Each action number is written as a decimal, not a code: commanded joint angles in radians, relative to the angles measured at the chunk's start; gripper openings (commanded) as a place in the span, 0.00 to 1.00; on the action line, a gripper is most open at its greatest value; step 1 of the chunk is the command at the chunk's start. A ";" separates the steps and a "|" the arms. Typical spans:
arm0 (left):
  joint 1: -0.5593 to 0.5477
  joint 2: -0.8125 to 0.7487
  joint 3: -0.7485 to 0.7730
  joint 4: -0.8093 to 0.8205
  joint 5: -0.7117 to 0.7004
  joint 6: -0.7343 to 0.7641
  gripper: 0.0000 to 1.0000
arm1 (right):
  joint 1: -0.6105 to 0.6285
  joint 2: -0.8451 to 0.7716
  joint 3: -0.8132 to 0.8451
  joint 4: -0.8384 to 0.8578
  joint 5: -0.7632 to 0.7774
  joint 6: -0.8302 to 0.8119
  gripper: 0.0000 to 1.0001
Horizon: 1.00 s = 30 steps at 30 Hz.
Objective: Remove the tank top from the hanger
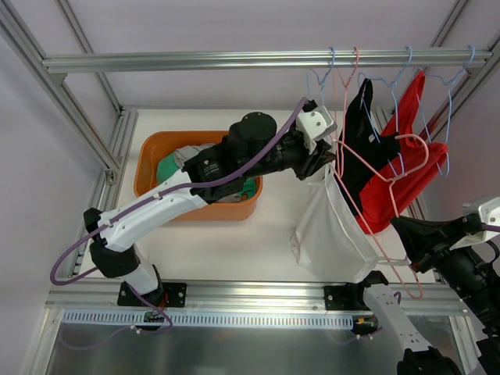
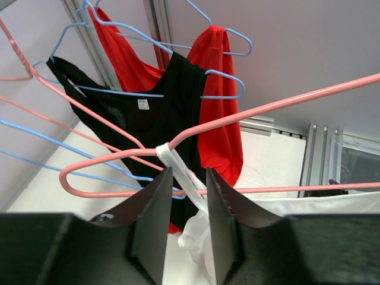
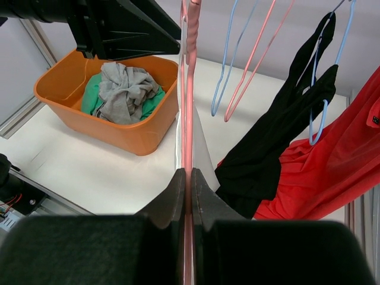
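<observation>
A white tank top (image 1: 328, 226) hangs from a pink hanger (image 2: 279, 107) below the rail. One white strap (image 2: 178, 163) is looped over the hanger's wire. My left gripper (image 1: 324, 152) is at the top of the garment. In the left wrist view its jaws (image 2: 187, 172) stand open on either side of that strap, not pinching it. My right gripper (image 1: 398, 223) is shut on the pink hanger's shoulder wire (image 3: 190, 89), as the right wrist view (image 3: 187, 172) shows. The white cloth (image 3: 202, 148) hangs just behind it.
A black tank top (image 1: 359, 133) and a red one (image 1: 414, 180) hang on blue hangers right of the white one. An aluminium rail (image 1: 234, 60) spans the top. An orange bin (image 1: 148, 168) with grey and green clothes sits at the left.
</observation>
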 commanded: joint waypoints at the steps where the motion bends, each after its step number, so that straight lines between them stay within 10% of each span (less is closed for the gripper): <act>1: 0.001 -0.018 -0.012 0.056 -0.015 -0.011 0.27 | 0.007 0.004 0.029 0.063 -0.026 -0.002 0.00; 8: 0.002 -0.029 -0.032 0.066 -0.021 -0.008 0.19 | 0.008 0.004 0.031 0.068 -0.024 0.001 0.00; 13: 0.013 -0.024 -0.043 0.079 0.005 -0.026 0.37 | 0.008 -0.002 0.033 0.077 -0.040 0.007 0.00; 19: 0.016 -0.026 -0.052 0.089 0.011 -0.028 0.00 | 0.008 -0.008 0.023 0.079 -0.025 0.001 0.00; 30: 0.018 -0.090 -0.104 0.100 -0.017 -0.022 0.00 | 0.013 0.001 0.003 0.080 0.006 -0.005 0.00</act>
